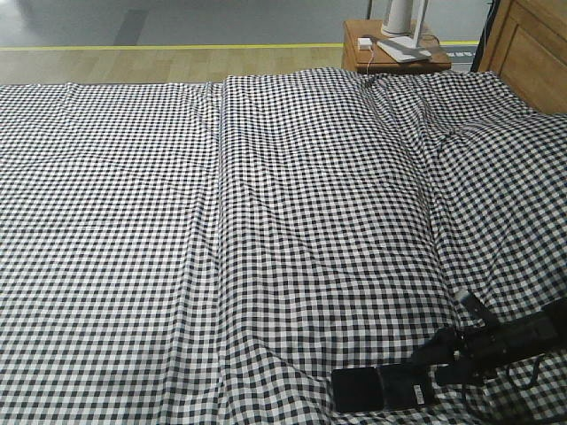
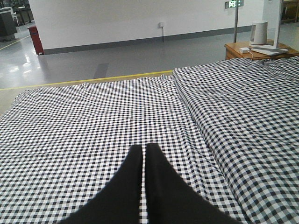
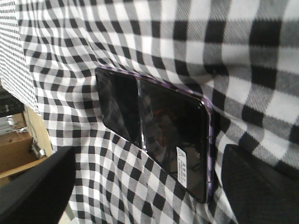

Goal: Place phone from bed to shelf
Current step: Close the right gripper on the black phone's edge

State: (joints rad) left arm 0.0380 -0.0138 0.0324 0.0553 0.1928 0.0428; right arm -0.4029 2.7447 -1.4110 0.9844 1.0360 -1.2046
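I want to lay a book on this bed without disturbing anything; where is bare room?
The left and middle of the black-and-white checked bed are bare, on both sides of the long fold. Only the near right corner is crowded: the slim black glossy phone lies there, flanked by the open right claw.

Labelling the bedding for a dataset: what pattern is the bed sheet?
Black-and-white small-check gingham on the bed; clearest in the exterior front-facing view.

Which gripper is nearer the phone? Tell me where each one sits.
Right. The right gripper is at the phone, open fingers either side of it. The left gripper hangs shut over the bare bed, no phone in its view.
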